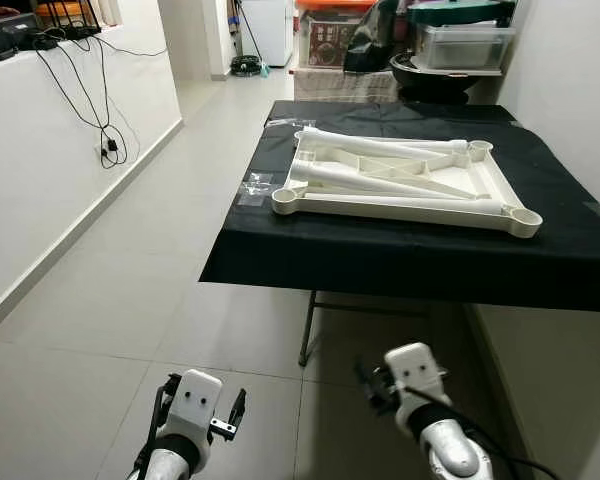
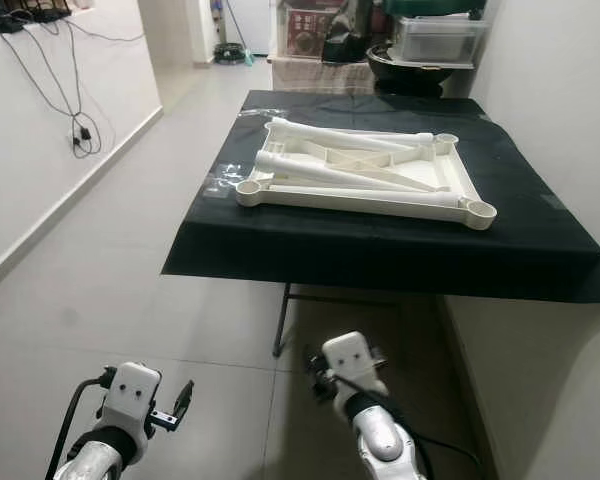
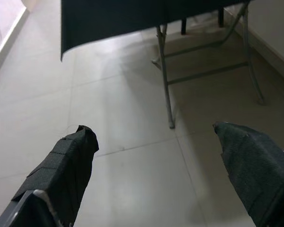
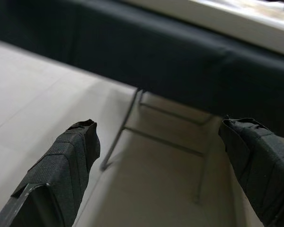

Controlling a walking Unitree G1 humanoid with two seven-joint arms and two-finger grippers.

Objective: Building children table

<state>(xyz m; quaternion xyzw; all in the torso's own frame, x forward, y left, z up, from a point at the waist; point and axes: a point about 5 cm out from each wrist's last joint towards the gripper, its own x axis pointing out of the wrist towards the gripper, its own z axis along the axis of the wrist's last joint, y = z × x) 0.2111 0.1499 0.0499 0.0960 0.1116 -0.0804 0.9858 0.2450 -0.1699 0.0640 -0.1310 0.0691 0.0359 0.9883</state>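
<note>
**Two grippers hang low before unbuilt table**

Both arms sit near the tiled floor (image 1: 100, 300), short of the black-draped folding table (image 1: 400, 260). The left gripper (image 3: 156, 142) and right gripper (image 4: 156, 137) each hold their fingers spread apart, gripping nothing. The cream children's tabletop (image 1: 405, 180) lies upside down on the cloth, loose legs (image 1: 380, 178) resting inside its frame.

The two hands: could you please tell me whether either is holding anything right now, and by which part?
Nothing is held. The left hand and the right hand are both open over the floor, short of the white tabletop frame on the black-covered table.
</note>
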